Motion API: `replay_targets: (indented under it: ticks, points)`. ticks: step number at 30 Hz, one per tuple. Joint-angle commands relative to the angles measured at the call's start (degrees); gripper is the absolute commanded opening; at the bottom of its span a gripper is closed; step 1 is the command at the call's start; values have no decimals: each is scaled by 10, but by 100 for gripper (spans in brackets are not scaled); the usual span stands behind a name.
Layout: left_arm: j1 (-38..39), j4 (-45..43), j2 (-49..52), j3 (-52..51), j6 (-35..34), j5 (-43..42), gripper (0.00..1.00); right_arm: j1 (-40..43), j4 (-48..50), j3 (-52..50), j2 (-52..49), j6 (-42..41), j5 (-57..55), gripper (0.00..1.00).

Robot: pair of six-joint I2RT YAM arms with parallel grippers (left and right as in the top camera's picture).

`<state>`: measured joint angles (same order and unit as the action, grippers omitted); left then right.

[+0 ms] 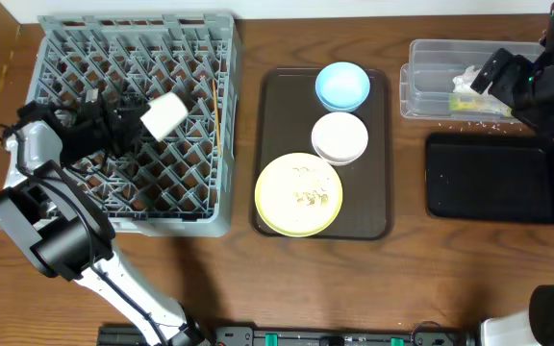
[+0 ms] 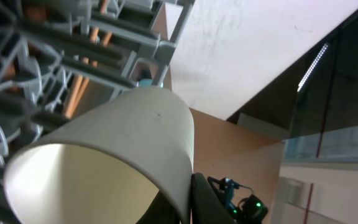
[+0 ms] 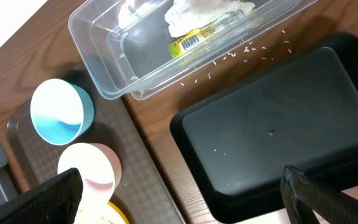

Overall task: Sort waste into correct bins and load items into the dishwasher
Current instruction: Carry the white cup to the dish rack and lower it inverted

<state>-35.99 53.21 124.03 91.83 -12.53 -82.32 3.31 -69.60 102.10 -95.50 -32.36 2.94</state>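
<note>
Overhead, the left hand (image 1: 140, 121) grips the pale cup (image 1: 164, 113), tipped on its side above the dish rack (image 1: 85, 38), its mouth facing back toward the wrist.

We take this for a robotics lab staged as a kitchen corner. A left arm (image 1: 56, 245) and a right arm (image 1: 537, 82) work over a plain wooden table (image 1: 210, 288). A grey dish rack (image 1: 133, 21), brown serving tray (image 1: 275, 115), clear tub (image 1: 421, 53) and black tray (image 1: 493, 178) sit in neat order on it. Beyond, we see no cupboards or sink, only a bare white wall (image 2: 247, 43) and a glass partition (image 2: 340, 124).
</note>
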Motion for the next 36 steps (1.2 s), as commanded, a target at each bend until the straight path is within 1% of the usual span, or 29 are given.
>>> replay_targets:
  ticks: [1, 8, 11, 13, 14, 15, 16, 17, 19, 22, 27, 31, 34, 36]
  points:
    - [-2, 33, 3, -15, 11, 88, 8, 0, -1, 2, 6, 7, -6, 99]
    - [-33, 92, -2, -15, 31, 236, 8, 0, -1, 2, 6, 7, -6, 99]
    - [-52, 102, -13, -14, 55, 254, 8, 0, -1, 2, 6, 7, -6, 99]
    - [-63, 104, -22, -14, 54, 266, 8, 0, -1, 2, 6, 7, -6, 99]
    - [-67, 104, -26, -14, 54, 275, 11, 0, -1, 2, 6, 7, -6, 99]
    - [-73, 104, -31, -14, 54, 289, 28, 0, -1, 2, 6, 7, -6, 99]
    - [-76, 104, -33, -14, 54, 299, 39, 0, -1, 2, 6, 7, -6, 99]
    - [-77, 104, -35, -14, 54, 309, 48, 0, -1, 2, 6, 7, -6, 99]
    - [-79, 107, -35, -14, 54, 319, 55, 0, -1, 2, 6, 7, -6, 99]
    - [-79, 108, -35, -9, 54, 320, 58, 0, -1, 2, 6, 7, -6, 99]
    - [-79, 130, -44, 21, 54, 320, 59, 0, -1, 2, 6, 7, -6, 99]
    - [-77, 130, -91, 40, 54, 323, 53, 0, -1, 2, 6, 7, -6, 99]
    - [-67, 128, -141, 49, 54, 361, 36, 0, -1, 2, 6, 7, -6, 99]
    - [-53, 125, -184, 49, 54, 414, 24, 0, -1, 2, 6, 7, -6, 99]
